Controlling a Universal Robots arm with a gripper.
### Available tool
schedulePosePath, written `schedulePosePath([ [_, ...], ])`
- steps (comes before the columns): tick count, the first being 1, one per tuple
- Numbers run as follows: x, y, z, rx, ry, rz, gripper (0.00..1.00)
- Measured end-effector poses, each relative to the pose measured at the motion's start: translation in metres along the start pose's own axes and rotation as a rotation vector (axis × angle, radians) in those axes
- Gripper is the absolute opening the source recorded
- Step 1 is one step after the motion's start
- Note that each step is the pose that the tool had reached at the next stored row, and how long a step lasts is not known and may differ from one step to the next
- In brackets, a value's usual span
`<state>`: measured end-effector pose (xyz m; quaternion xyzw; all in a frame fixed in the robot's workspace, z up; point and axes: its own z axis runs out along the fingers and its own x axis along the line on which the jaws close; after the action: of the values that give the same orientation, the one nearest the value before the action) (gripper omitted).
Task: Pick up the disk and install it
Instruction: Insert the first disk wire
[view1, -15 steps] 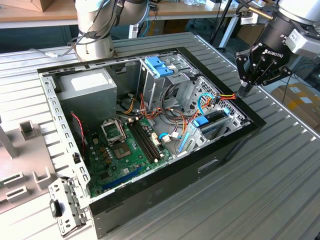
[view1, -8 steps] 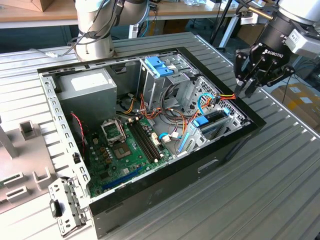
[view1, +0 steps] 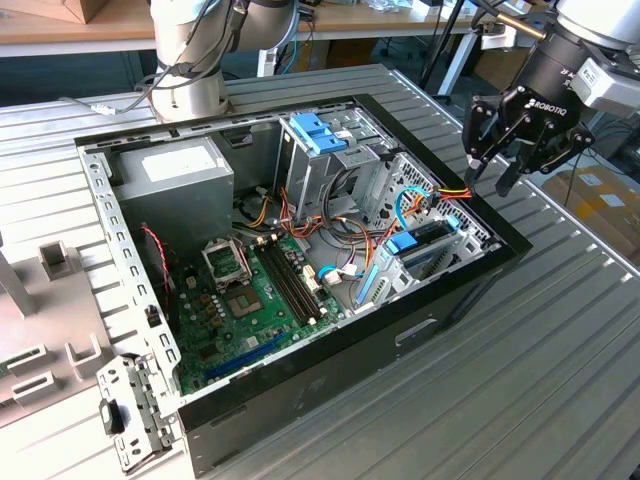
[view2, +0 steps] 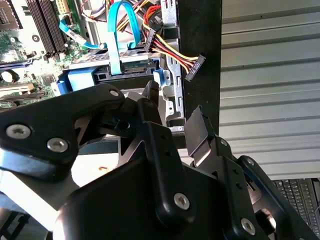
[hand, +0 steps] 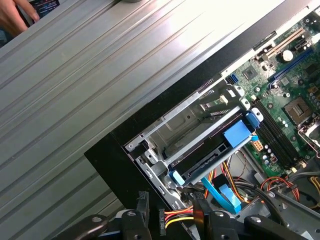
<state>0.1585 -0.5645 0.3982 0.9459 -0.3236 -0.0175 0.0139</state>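
The disk (hand: 200, 159) is a dark flat slab lying in the drive cage at the case's front corner, under a blue latch (hand: 235, 134). In the exterior view the disk (view1: 433, 243) sits low in the bay on the exterior view's right. Its connector edge (view2: 131, 70) faces the cables in the second wrist view. My gripper (view1: 495, 172) hangs above and just outside the case's black rim, up and to the right of that bay. It is open, with nothing between its fingers (view2: 199, 131).
The open computer case (view1: 470, 290) lies on a ribbed metal table (view1: 560, 360). A loose power plug on red and yellow wires (view2: 194, 67) hangs over the rim beside the bay. Inside are a grey power-supply box (view1: 175, 175), a motherboard (view1: 250, 290) and blue data cables (view2: 117, 30). A hand (hand: 15, 17) rests off the table.
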Motion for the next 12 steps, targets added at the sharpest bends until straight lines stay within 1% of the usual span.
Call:
schedulePosePath([
  [12, 0.0025, -0.0020, 0.0017, 0.0001, -0.0001, 0.000, 0.48],
])
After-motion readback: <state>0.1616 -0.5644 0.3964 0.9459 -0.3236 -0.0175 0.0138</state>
